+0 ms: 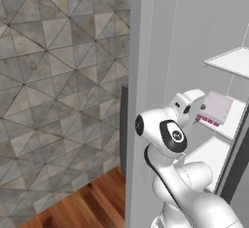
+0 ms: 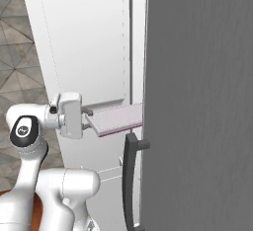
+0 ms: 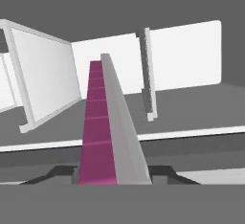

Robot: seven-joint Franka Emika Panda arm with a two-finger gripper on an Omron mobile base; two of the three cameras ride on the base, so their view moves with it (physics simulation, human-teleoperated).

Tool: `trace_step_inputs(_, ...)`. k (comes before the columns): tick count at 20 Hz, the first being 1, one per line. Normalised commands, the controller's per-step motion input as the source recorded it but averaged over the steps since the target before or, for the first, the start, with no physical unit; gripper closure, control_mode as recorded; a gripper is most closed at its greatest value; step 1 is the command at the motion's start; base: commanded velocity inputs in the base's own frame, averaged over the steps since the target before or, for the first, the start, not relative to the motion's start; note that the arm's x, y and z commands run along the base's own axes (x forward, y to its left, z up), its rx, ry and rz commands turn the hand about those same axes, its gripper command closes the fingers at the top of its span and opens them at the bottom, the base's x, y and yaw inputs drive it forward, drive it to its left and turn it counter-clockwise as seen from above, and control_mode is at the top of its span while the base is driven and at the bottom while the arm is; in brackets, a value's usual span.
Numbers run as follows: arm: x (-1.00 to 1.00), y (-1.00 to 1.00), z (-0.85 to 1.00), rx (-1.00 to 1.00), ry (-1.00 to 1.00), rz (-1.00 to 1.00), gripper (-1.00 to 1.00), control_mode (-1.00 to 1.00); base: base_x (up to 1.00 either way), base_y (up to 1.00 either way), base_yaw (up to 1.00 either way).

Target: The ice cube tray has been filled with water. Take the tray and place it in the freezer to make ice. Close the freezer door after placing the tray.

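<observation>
The end effector (image 2: 89,118) pinches the ice cube tray (image 2: 117,118), carrying it into the freezer (image 1: 194,32); next, lower it onto a shelf (image 1: 233,120).

The pale lavender-white flat ice cube tray (image 2: 118,118) is held level at its near end by the two-finger gripper (image 2: 87,119), inside the open tall light-grey freezer (image 1: 182,37). A white inner shelf (image 1: 232,118) lies beneath the tray; another white shelf (image 1: 233,60) is located above it.

flat, even rendered light, soft faint shadows, no glare, slightly blurry throughout.
</observation>
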Motion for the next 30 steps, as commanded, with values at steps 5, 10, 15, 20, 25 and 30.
trace_step_inputs(5,0.00,-0.05,-0.17,0.00,0.01,0.00,1.00,-1.00,0.00,0.00,0.00)
trace_step_inputs(10,0.10,-0.06,-0.28,0.00,0.00,0.00,1.00,-1.00,0.00,0.00,0.00)
trace_step_inputs(15,0.00,-0.26,-0.12,0.00,0.00,0.00,1.00,-1.00,0.00,0.00,0.00)
trace_step_inputs(20,0.01,-0.25,0.00,0.00,0.00,0.00,1.00,-1.00,0.00,0.00,0.00)
trace_step_inputs(25,0.20,-0.02,0.00,0.00,0.00,0.02,1.00,-1.00,0.00,0.00,0.00)
trace_step_inputs(30,0.16,-0.04,0.00,0.00,0.00,0.05,1.00,-1.00,0.00,0.00,0.00)
